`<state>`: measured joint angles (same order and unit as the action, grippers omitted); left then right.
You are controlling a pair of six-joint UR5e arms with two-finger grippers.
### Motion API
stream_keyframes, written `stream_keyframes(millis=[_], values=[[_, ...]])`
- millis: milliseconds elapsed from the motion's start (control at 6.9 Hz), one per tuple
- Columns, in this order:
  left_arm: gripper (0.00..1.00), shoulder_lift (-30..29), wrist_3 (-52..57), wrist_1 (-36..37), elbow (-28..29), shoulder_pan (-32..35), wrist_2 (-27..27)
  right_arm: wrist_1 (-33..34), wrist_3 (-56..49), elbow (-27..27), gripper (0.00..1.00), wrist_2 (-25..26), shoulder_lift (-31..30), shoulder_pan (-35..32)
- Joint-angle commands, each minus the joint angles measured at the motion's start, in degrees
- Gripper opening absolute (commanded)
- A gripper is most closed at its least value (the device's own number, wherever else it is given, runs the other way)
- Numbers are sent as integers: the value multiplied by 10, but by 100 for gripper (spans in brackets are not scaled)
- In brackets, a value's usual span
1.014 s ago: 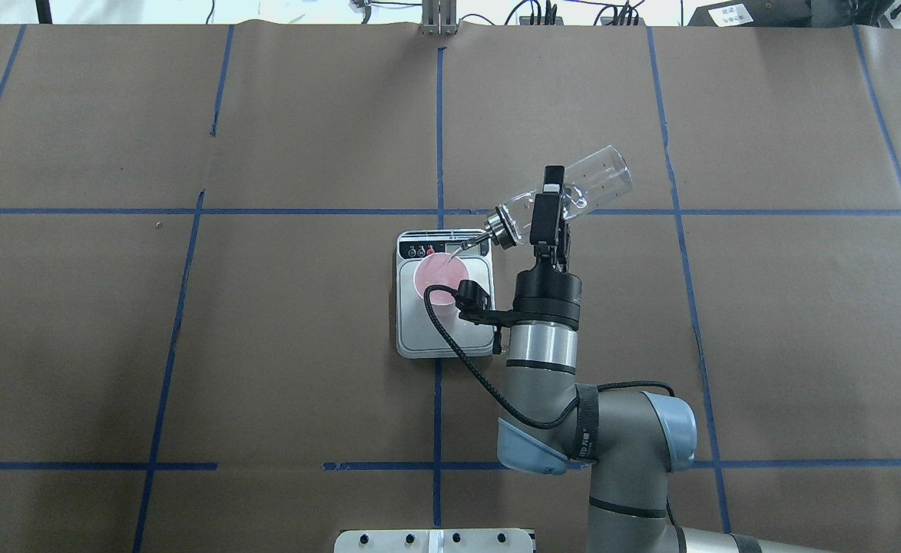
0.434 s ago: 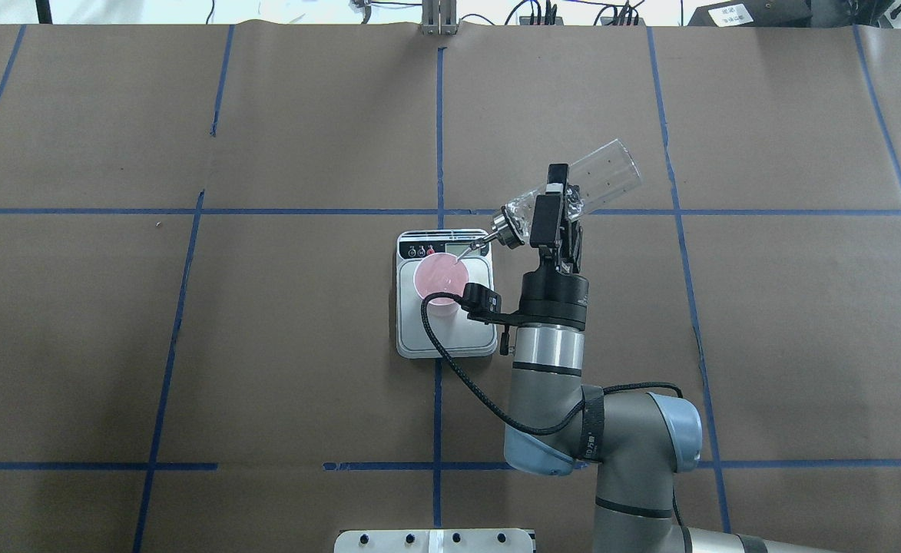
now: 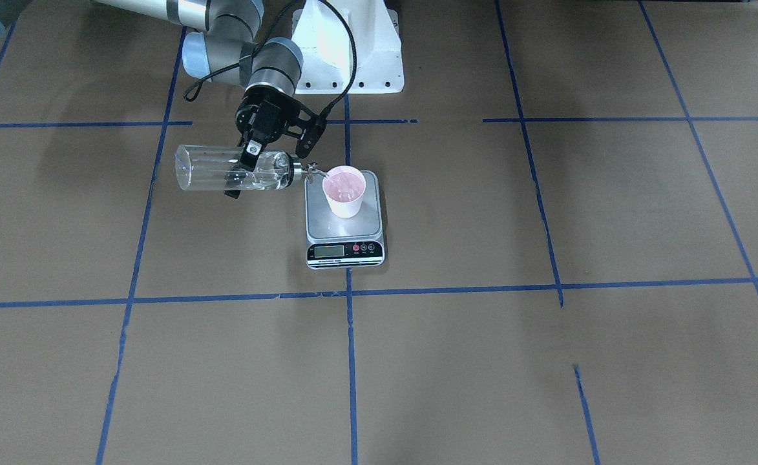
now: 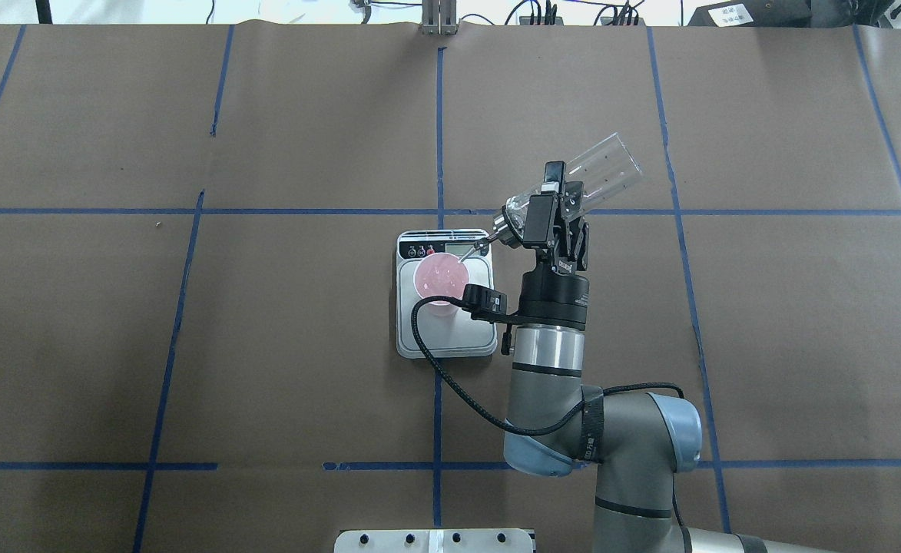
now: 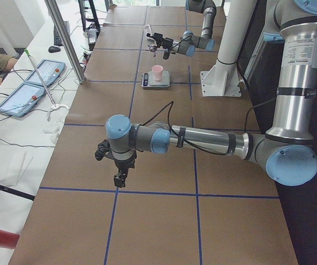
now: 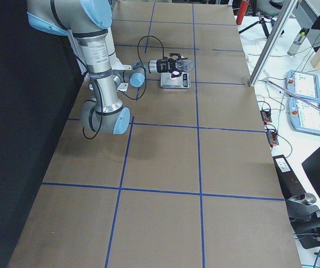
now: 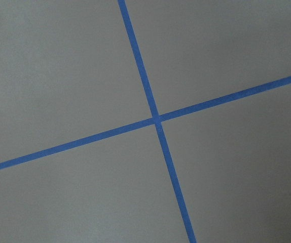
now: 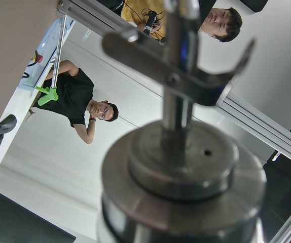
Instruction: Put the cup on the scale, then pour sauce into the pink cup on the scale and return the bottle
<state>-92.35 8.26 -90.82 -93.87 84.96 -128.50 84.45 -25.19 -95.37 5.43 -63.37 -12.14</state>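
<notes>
The right gripper (image 4: 554, 206) clamps a clear glass cylindrical bottle (image 4: 605, 166), tilted, silver spout at the rim of the tapered pink paper cup (image 4: 438, 275) standing on the scale (image 4: 450, 338), on its square steel plate. Whether the left gripper (image 5: 118, 179) is closed, I cannot tell.

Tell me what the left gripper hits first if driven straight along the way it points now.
The left gripper points down, so it would first meet the table, close to a blue tape cross. Nothing else shows in that line, though how high it hangs is unclear.
</notes>
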Motion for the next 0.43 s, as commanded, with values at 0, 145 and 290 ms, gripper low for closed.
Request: stream_keyframes(millis=[0, 145, 290], values=[[100, 0, 0, 0, 0, 0, 0, -3, -34, -1, 0, 5, 4, 0], [100, -1, 0, 5, -1, 0, 0, -6, -32, -7, 0, 3, 5, 1], [100, -1, 0, 5, -3, 0, 0, -39, -29, -5, 0, 0, 7, 3]])
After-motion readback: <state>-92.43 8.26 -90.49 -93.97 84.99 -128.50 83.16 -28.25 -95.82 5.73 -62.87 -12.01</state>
